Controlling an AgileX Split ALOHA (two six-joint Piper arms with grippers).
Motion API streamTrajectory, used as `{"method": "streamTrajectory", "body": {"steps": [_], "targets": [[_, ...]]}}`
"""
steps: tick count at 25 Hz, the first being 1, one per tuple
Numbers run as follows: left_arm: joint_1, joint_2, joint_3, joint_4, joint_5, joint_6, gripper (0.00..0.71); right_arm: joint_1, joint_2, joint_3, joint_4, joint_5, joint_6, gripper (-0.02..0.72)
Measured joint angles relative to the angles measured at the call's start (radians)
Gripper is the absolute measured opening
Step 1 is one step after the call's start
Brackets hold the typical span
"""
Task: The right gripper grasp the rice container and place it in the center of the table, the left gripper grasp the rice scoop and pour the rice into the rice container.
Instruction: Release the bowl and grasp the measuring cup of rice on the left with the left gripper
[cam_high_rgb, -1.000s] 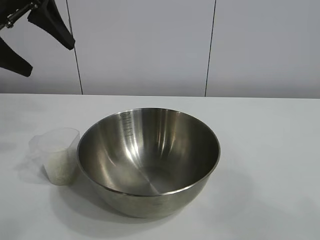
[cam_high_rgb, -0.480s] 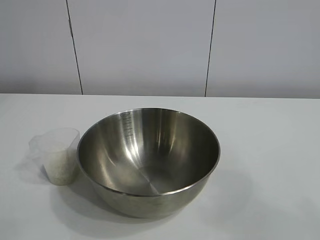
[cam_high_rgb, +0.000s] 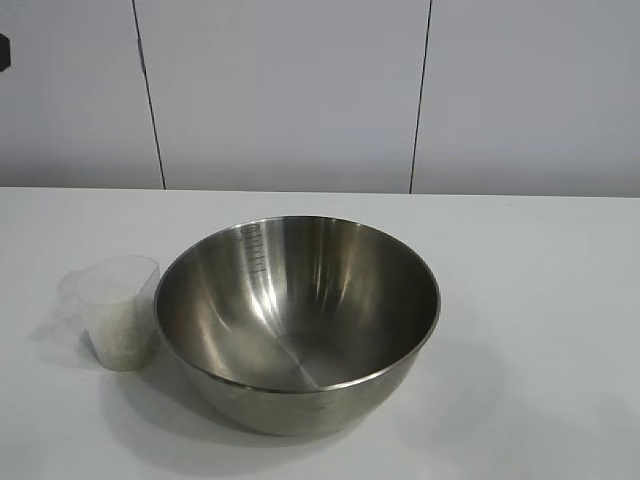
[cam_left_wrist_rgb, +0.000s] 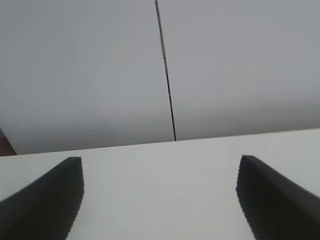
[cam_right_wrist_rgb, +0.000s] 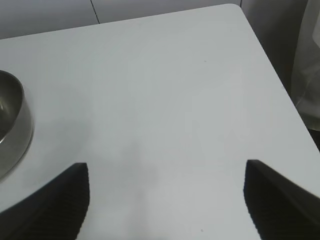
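Note:
The rice container (cam_high_rgb: 297, 320), a wide shiny steel bowl, stands upright in the middle of the white table (cam_high_rgb: 540, 300); its inside shows bare steel. Touching its left side stands the rice scoop (cam_high_rgb: 112, 310), a frosted plastic cup with white rice (cam_high_rgb: 118, 338) in its lower half. My left gripper (cam_left_wrist_rgb: 159, 158) is open over bare tabletop, facing the wall, with nothing between its fingers; in the exterior view only a black sliver (cam_high_rgb: 3, 50) shows at the upper left edge. My right gripper (cam_right_wrist_rgb: 165, 163) is open over bare table, the bowl's rim (cam_right_wrist_rgb: 12, 125) off to one side.
A grey panelled wall (cam_high_rgb: 290, 90) with dark vertical seams runs behind the table. The right wrist view shows the table's rounded corner (cam_right_wrist_rgb: 235, 7) and its edge, with a dark gap beyond.
The left gripper, seen at the exterior view's upper left a second ago, has withdrawn out of that view; only a sliver shows now. Bowl and cup have not moved.

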Motion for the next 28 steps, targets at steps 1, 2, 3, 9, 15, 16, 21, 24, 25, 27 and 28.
{"method": "streamTrajectory", "body": {"steps": [1,2,3,9,15,16,21,24,25,27,28], "targets": [[0.0,0.033,0.023,0.01,-0.011,-0.009,0.6,0.0,0.0,0.0,0.0,0.0,0.0,0.578],[0.0,0.068,0.043,0.014,-0.012,-0.01,0.599,0.0,0.0,0.0,0.0,0.0,0.0,0.578],[0.0,0.105,0.056,0.017,-0.012,-0.01,0.599,0.0,0.0,0.0,0.0,0.0,0.0,0.578],[0.0,0.317,0.087,0.036,-0.013,-0.01,0.594,0.0,0.0,0.0,0.0,0.001,0.0,0.578],[0.0,0.408,0.089,0.04,-0.015,-0.013,0.594,0.0,0.0,0.0,0.0,0.001,0.0,0.578],[0.0,0.422,0.089,0.04,-0.018,-0.013,0.594,0.0,0.0,0.0,0.0,0.001,0.0,0.578],[0.0,0.518,0.089,0.046,-0.024,-0.009,0.594,0.0,0.0,0.0,0.0,0.001,0.0,0.578],[0.0,0.566,0.089,0.07,-0.025,0.002,0.594,0.0,0.0,0.0,0.0,0.001,0.0,0.578],[0.0,0.578,0.089,0.082,-0.026,0.008,0.594,0.0,0.0,0.0,0.0,0.001,0.0,0.578],[0.0,0.596,0.088,0.115,-0.029,0.024,0.594,0.0,0.0,0.0,0.0,0.001,0.0,0.578],[0.0,0.605,0.085,0.129,-0.03,0.034,0.594,0.0,0.0,0.0,0.0,0.001,0.0,0.578]]}}
